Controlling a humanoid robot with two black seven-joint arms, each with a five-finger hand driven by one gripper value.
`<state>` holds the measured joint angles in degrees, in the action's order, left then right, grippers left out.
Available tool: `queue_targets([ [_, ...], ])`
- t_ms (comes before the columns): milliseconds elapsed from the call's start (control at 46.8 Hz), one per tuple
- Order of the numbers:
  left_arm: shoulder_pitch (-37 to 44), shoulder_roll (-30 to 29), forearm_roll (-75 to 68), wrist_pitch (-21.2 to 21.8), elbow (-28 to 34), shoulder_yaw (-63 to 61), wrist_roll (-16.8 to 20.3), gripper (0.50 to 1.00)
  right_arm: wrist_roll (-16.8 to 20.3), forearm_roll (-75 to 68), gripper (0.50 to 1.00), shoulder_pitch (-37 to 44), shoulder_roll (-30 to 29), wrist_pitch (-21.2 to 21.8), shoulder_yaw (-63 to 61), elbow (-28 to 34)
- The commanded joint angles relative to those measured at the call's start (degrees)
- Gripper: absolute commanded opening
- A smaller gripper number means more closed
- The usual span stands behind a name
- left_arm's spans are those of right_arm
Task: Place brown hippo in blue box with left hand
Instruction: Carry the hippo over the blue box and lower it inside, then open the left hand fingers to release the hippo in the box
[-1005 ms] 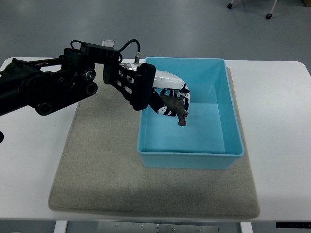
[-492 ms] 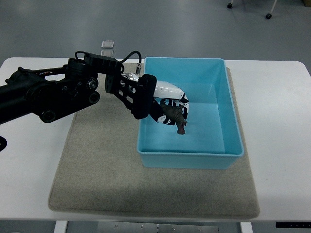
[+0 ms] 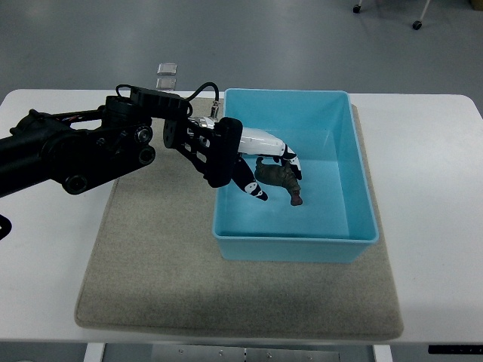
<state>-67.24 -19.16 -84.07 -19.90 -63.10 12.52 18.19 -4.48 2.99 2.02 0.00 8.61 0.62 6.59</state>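
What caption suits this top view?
Left hand spread open over small brown hippo toy inside blue plastic box.

This looks like a robot lab or test room. A plain white table (image 3: 423, 151) carries a grey mat (image 3: 151, 264) and one blue box (image 3: 362, 188), laid out as a trial setup. Beyond it lies bare grey floor (image 3: 302, 38), with furniture castors (image 3: 416, 25) at the top edge.

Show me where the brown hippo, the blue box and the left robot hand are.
brown hippo (image 3: 281, 179), top view, its body.
blue box (image 3: 365, 188), top view, its right wall.
left robot hand (image 3: 260, 154), top view, middle of the hand.
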Motion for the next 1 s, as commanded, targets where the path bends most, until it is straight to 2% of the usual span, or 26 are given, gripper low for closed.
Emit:
queue_targets([
  [0, 0.0, 0.0, 0.31, 0.04, -0.09, 0.31, 0.0, 0.851, 0.0, 0.0, 0.936, 0.0, 0.0, 0.0, 0.0, 0.0],
  [107, 0.0, -0.09, 0.4, 0.13, 0.0, 0.4, 0.0, 0.878, 0.0, 0.0, 0.936, 0.0, 0.0, 0.0, 0.0, 0.0],
  [321, 0.0, -0.18, 0.57, 0.13, 0.0, 0.58, 0.0, 0.889, 0.0, 0.0, 0.936, 0.0, 0.0, 0.0, 0.0, 0.0],
  [427, 0.0, -0.27, 0.57, 1.35, 0.0, 0.66, 0.0, 0.958, 0.0, 0.0, 0.936, 0.0, 0.0, 0.0, 0.0, 0.0],
  [513, 0.09, -0.44, 0.66, 2.85, 0.0, 0.58, 0.0, 0.992, 0.0, 0.0, 0.936, 0.0, 0.0, 0.0, 0.0, 0.0],
  [791, 0.09, -0.88, 1.89, 3.46, 0.08, 1.8, 0.0, 0.994, 0.0, 0.0, 0.936, 0.0, 0.0, 0.0, 0.0, 0.0],
  [983, 0.09, -2.37, 7.94, 3.82, 0.96, 9.0, 0.0, 0.994, 0.0, 0.0, 0.936, 0.0, 0.0, 0.0, 0.0, 0.0],
])
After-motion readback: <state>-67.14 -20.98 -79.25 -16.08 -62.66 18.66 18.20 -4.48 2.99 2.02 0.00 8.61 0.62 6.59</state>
